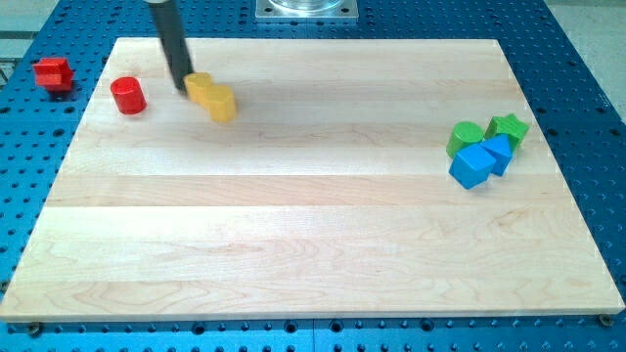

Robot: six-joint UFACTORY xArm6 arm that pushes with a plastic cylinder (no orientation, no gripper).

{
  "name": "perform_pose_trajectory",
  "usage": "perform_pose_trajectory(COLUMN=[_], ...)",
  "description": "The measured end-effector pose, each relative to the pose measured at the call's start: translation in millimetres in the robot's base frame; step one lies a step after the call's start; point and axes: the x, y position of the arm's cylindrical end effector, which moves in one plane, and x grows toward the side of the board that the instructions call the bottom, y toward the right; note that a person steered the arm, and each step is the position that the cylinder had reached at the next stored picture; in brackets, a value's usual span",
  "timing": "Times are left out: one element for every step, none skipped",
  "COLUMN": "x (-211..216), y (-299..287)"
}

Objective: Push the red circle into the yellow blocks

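The red circle (128, 96) stands near the board's upper left corner. Two yellow blocks (211, 96) lie touching each other just to its right. The dark rod comes down from the view's top, and my tip (183, 89) rests against the left edge of the yellow blocks, between them and the red circle. A gap of board separates the red circle from my tip.
Another red block (53, 73) lies off the wooden board (313, 235) on the blue perforated table at the upper left. A cluster of two green blocks (467, 136) (509, 128) and two blue blocks (472, 165) (498, 153) sits at the right.
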Motion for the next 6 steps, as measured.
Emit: perform_pose_trajectory(x=[37.2, 72.5, 58.1, 86.6, 127.4, 117.0], y=[44.5, 73.6, 44.1, -42.7, -134.1, -159.5])
